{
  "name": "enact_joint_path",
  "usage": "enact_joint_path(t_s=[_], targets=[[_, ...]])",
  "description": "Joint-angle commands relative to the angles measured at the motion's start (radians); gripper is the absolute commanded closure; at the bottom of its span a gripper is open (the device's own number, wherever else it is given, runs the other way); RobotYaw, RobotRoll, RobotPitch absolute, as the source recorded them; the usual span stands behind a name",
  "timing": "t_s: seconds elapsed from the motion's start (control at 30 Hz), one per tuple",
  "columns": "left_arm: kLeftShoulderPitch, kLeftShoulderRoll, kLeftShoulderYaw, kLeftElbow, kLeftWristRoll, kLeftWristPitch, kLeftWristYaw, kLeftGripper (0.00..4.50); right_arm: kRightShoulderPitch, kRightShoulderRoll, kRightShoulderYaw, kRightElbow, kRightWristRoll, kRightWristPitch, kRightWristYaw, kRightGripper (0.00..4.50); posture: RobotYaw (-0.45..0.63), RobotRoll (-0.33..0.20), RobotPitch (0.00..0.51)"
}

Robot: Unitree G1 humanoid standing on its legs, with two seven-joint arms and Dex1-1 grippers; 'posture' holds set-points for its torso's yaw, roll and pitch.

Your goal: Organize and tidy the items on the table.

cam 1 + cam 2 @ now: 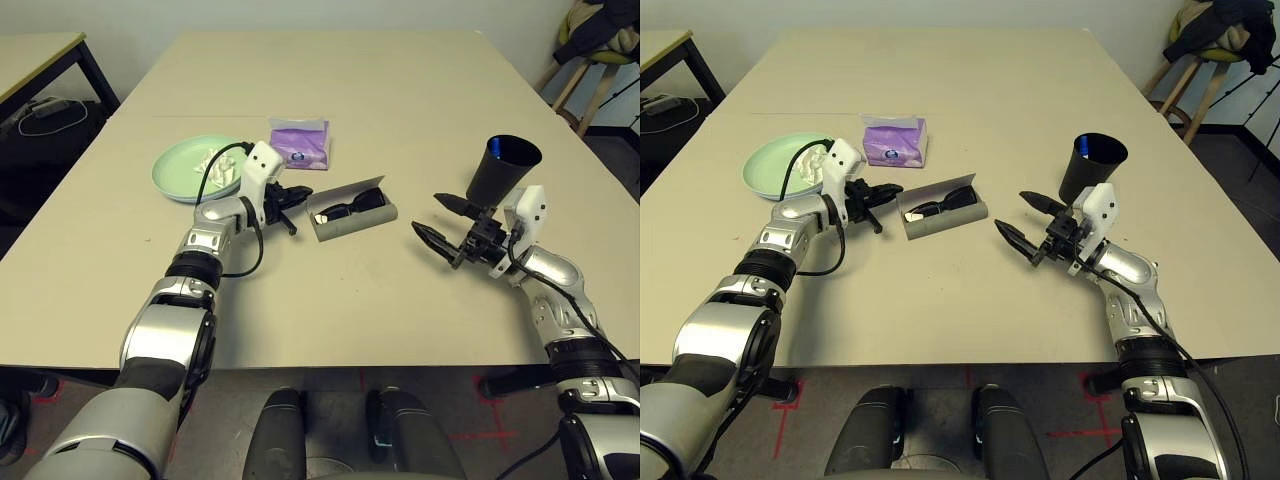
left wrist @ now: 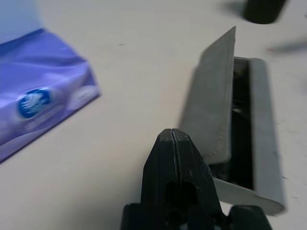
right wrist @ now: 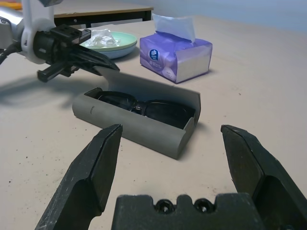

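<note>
Left jaws [image 2: 175, 136] clenched beside grey case [image 1: 350, 222] — right jaws [image 3: 170, 143] released, near it.

head pair looking down, wrist views closer

Sunglasses [image 1: 352, 206]: inside the open grey case [image 1: 350, 222], between both grippers' fingertips
Cup [image 1: 503, 168]: just beyond the right gripper's [image 1: 425, 215] fingers
Plate [image 1: 180, 170]: beyond the left gripper's [image 1: 310, 192] fingers, crumpled tissue on it

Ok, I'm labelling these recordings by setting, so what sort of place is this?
Probably a lab or workshop: red tape marks the floor, a black tripod stands right, and a plain table fills the middle.
</note>
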Motion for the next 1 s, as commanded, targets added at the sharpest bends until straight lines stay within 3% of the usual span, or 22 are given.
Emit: enact_joint_path(t_s=[0.03,0.5,0.67,0.77,1.0], targets=[[0.026,0.001,-0.031,-0.019,0.022,-0.007,-0.07,4.45,0.013,0.0,0.01,-0.013,0.003,0.015,-0.012,0.0,0.13,0.0,0.083],[0.148,0.023,-0.095,-0.184,0.034,0.038,-0.205,4.45,-0.015,-0.033,0.013,-0.07,0.005,0.071,-0.015,0.0,0.12,0.0,0.08],[0.154,-0.027,0.003,-0.28,-0.121,-0.001,-0.261,4.45,-0.042,-0.077,0.023,-0.07,0.013,0.126,0.035,0.0,0.13,0.0,0.079],[0.193,-0.045,0.014,-0.407,-0.2,0.034,-0.331,3.86,-0.059,-0.148,0.047,-0.059,0.0,0.161,0.118,0.0,0.14,0.0,0.079],[0.273,-0.032,-0.03,-0.643,-0.264,0.166,-0.374,1.09,-0.137,-0.399,0.195,0.017,-0.117,0.132,0.423,0.0,0.14,0.0,0.079]])
